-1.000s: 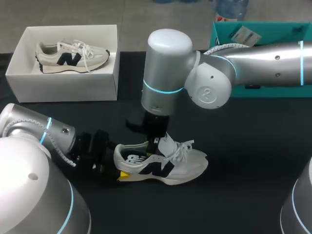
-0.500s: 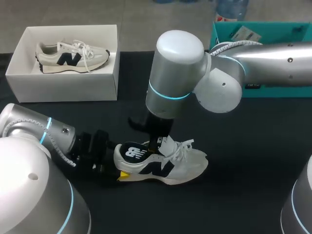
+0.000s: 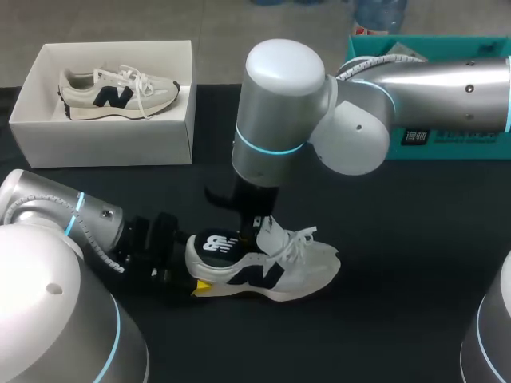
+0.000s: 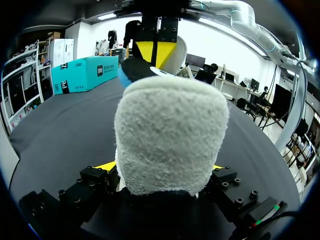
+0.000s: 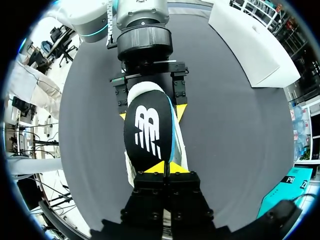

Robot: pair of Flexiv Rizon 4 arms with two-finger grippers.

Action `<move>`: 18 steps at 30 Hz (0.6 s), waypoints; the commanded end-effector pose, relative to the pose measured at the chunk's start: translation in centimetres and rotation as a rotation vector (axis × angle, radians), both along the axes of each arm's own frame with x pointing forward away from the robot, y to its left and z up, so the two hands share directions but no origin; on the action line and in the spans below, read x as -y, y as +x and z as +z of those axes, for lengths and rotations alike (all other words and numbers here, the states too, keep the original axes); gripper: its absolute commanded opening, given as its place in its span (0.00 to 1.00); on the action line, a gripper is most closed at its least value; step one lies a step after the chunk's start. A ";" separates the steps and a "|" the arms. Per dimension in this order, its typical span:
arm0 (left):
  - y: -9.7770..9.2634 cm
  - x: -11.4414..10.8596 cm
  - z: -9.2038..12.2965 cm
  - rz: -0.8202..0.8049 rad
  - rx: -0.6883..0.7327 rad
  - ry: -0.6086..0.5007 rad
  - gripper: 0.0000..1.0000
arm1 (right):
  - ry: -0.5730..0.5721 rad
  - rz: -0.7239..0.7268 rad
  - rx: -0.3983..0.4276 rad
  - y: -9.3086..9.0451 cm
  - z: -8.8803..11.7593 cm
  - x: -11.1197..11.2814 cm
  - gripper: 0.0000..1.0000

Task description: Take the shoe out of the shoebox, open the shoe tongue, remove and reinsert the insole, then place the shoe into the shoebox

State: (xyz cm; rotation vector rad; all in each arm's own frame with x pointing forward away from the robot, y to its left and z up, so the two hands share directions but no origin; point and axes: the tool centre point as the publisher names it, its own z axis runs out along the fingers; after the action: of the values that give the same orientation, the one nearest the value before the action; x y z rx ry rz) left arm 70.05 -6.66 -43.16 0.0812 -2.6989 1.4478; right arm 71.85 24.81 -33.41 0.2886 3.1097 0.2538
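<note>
Over the last second the insole has been drawn up, so that its printed heel end is shown above the shoe. The shoe is seen lying on the bench, well apart from the shoebox. Its heel is clamped by the left tool, and the right tool is pinched together on the insole near mid-shoe. The insole is judged light, thin and floppy, best taken at an edge; the stiffer heel is judged the firmer hold on the shoe.

The insole has lifted farther out of the shoe, its black printed face now showing just ahead of the right gripper, which has tilted and shifted slightly while pinching it.
</note>
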 end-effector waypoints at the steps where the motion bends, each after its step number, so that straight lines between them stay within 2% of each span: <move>1: 0.0 0.2 -0.7 0.000 -0.001 0.006 0.00 | 0.006 -0.011 0.010 -0.6 0.2 0.5 0.00; 13: 0.0 0.2 -0.7 0.000 -0.001 0.006 0.00 | 0.006 -0.023 0.021 -0.9 0.7 1.1 0.00; 18: 0.0 0.2 -0.7 0.000 -0.001 0.006 0.00 | 0.018 0.008 0.038 0.0 1.1 0.2 0.00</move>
State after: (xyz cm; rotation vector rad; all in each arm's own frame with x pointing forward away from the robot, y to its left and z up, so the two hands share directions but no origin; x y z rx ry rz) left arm 70.05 -6.67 -43.16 0.0810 -2.6988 1.4478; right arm 71.69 24.39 -32.47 0.2729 3.0737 0.2854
